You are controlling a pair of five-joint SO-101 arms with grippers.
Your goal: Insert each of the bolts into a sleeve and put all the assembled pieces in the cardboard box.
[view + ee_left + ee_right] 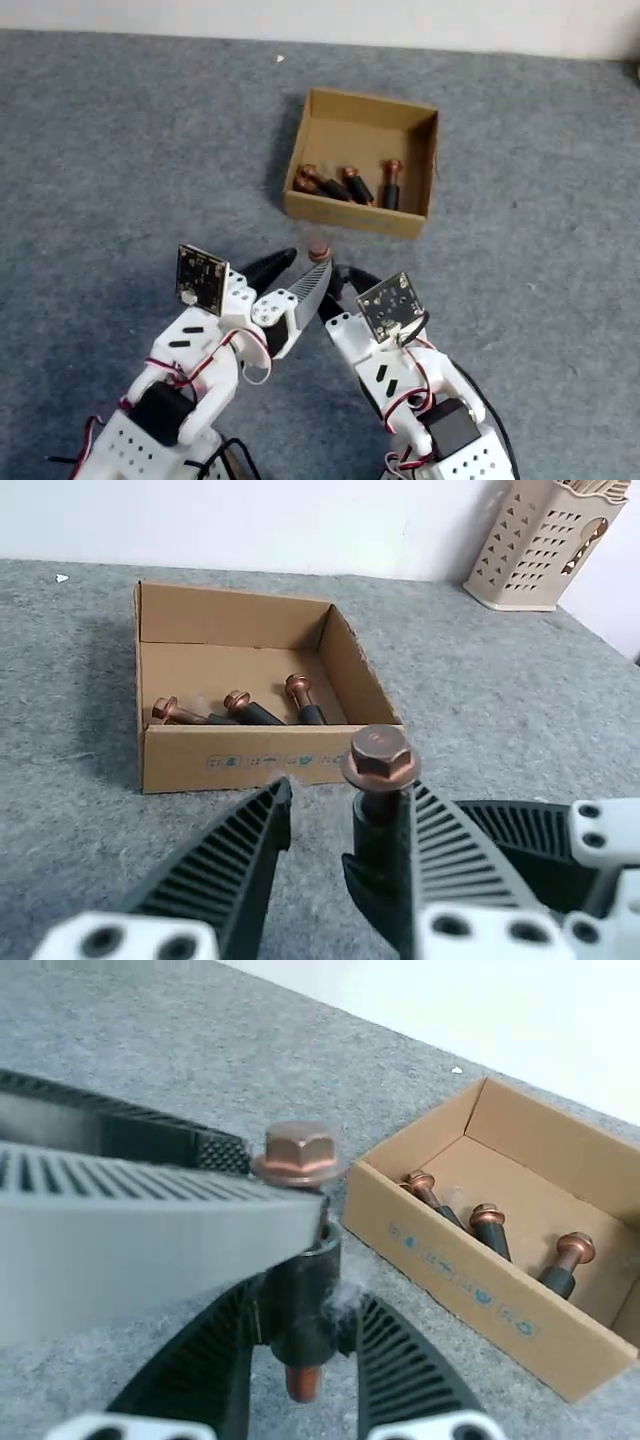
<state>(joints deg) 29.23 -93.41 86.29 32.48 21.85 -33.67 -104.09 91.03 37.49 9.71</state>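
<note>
A copper-headed bolt [320,253] stands upright through a black sleeve [300,1310], its tip poking out below. My right gripper [305,1305] is shut on the sleeve, just in front of the cardboard box [350,218]. My left gripper [350,795] is open around the bolt head [380,758], with the grey finger [440,870] against the sleeve and the black finger [240,850] apart from it. In the high view the left gripper [308,263] and right gripper [335,275] meet at the bolt. Several assembled pieces [350,185] lie in the box.
The table is covered in grey carpet [120,150]. A beige perforated holder [540,540] stands at the back, away from the box. Open carpet lies to both sides of the box and of the arms.
</note>
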